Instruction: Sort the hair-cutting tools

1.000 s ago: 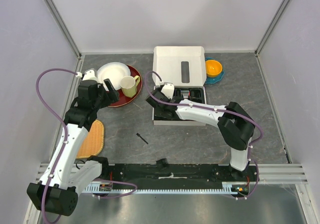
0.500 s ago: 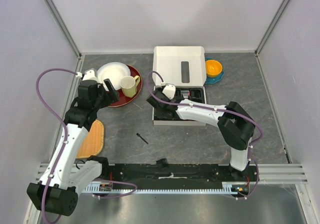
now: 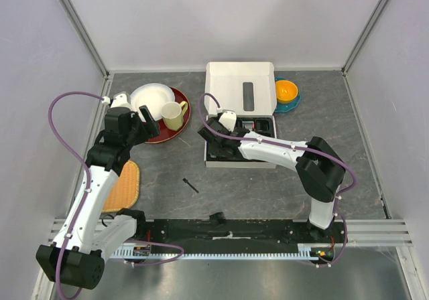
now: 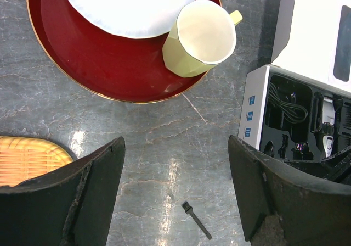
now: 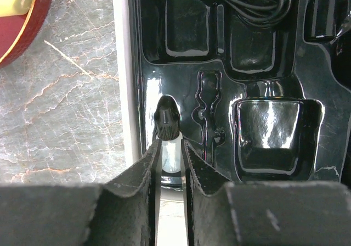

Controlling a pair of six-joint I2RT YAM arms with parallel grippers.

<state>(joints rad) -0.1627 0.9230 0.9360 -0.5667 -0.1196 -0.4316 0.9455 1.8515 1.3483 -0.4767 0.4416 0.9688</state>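
My right gripper (image 5: 171, 147) is shut on a small clear bottle with a black ribbed cap (image 5: 167, 122). It holds the bottle low over the left edge of the black tray (image 5: 258, 48) in the white box. In the top view this gripper (image 3: 220, 142) is at the tray's near-left part. A silver-and-black clipper (image 4: 329, 130) lies in the tray beside a coiled cord (image 4: 285, 106). The thin black brush (image 3: 191, 185) lies loose on the table, seen also as the brush (image 4: 196, 220) below my open left gripper (image 4: 175, 196). A small black comb attachment (image 3: 216, 217) rests by the near rail.
A red plate (image 3: 177, 131) at the back left carries a white plate (image 3: 151, 99) and a yellow mug (image 3: 173, 114). A woven mat (image 3: 124, 186) lies at the left edge. An orange bowl (image 3: 286, 90) stands right of the box's open lid (image 3: 228, 86).
The right gripper has crept slightly toward the far side over the tray, with the bottle still between its fingers. The left arm has not moved.
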